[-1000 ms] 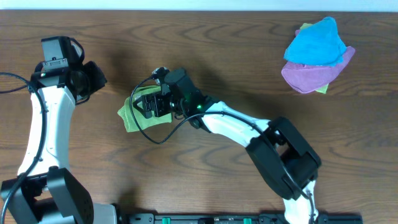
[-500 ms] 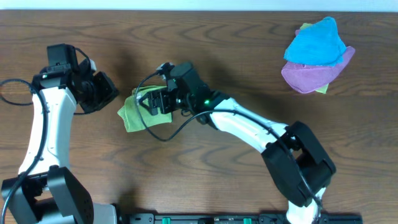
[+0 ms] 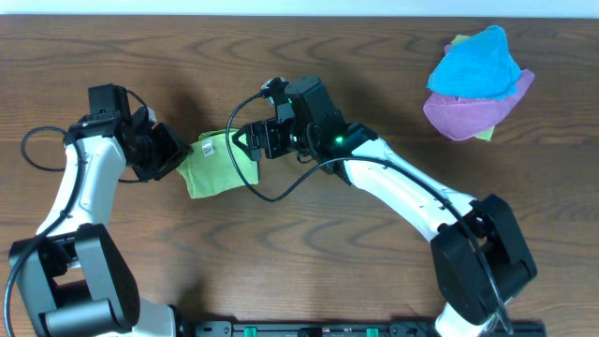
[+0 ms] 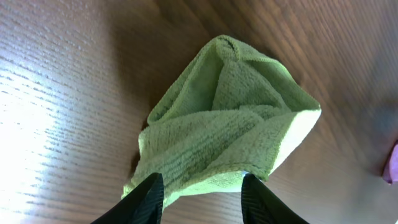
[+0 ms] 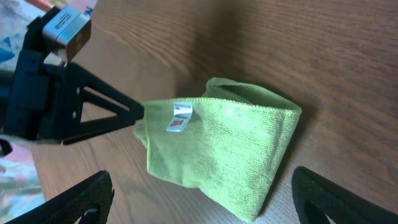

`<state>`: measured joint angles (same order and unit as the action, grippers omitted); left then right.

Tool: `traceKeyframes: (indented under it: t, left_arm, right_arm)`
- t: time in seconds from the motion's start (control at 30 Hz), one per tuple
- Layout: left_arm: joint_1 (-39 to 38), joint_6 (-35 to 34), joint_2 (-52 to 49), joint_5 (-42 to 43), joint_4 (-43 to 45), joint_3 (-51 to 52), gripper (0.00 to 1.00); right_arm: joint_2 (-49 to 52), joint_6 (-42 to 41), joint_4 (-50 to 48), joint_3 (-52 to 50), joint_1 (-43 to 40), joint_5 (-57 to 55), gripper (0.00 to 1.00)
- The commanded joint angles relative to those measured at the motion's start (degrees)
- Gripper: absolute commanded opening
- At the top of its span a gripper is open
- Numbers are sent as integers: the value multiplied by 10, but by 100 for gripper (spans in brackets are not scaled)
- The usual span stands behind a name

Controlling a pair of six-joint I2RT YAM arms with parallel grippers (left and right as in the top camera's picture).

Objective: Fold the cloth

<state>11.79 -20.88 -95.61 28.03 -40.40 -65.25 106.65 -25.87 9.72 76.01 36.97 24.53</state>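
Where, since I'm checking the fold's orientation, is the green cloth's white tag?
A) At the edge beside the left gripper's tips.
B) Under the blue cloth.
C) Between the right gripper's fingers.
A: the right wrist view shows the white tag on the cloth's edge, right beside the left gripper's tips.

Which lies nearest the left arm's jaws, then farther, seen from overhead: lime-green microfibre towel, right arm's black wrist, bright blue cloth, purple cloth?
1. Lime-green microfibre towel, beside them.
2. Right arm's black wrist, centre.
3. Purple cloth and bright blue cloth, far right: too close to call.
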Motion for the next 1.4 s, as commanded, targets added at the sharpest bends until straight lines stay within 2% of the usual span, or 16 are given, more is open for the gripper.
traceKeyframes:
  t: [0.0,0.4,0.77,1.03,1.37]
  left_arm:
    - [2,16,-12,-16,5,2,43]
    - [-2,42,-42,-23,6,3,42]
    - [-36,47,-42,-32,6,3,38]
    - [-37,81,-55,-52,6,12,37]
    - [-37,106,-70,-71,15,15,29]
  right_arm:
    - [-10,18,4,8,-2,11,92]
    - [-10,24,4,8,-2,14,91]
    - [-10,28,4,8,-8,14,91]
    - [-10,28,4,8,-10,14,91]
    - [-10,28,4,8,-10,14,91]
